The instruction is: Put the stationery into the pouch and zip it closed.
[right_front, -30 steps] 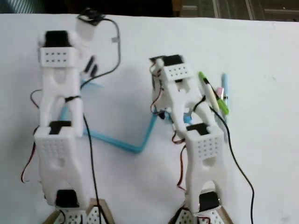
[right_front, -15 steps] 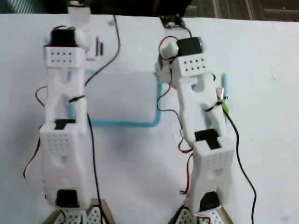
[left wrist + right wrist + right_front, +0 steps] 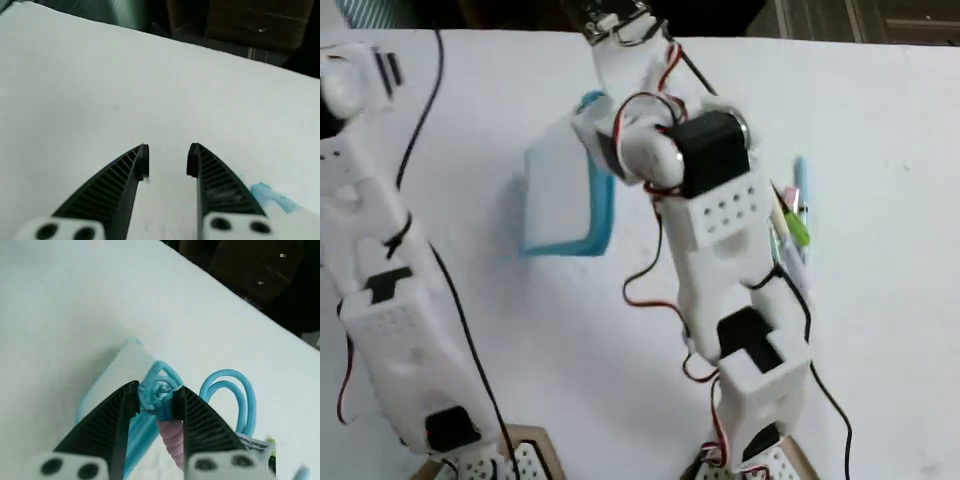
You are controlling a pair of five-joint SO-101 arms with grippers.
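The right tool [image 3: 156, 391] clamps a bunched blue edge of the pouch [image 3: 560, 190], holding the white, blue-trimmed bag tipped up toward the far side of the counter [image 3: 880, 110]. The left tool [image 3: 166, 161] hangs released and empty over bare surface off to the left. The stationery [image 3: 794, 212], a small cluster that includes a green marker [image 3: 797, 228] and a blue pen [image 3: 800, 180], lies on the counter just beside the right arm [image 3: 730, 230], on the side away from the pouch and apart from it. A pink item [image 3: 172, 442] shows just under the right tool's jaws, though what it is cannot be told, and a blue cord loop [image 3: 234, 390] lies beside the grip. The step in hand looks like positioning the pouch for loading, early in the job. To do it well, the pouch should be set down flat with its mouth toward the stationery and the opening slack, not pinched shut by the grip. The hold on the trim looks narrow, so a slow, low move would guard against the bag swinging or slipping. The free left tool is best placed to pin the opposite edge, since a light pouch is likely to slide when things are pushed in.
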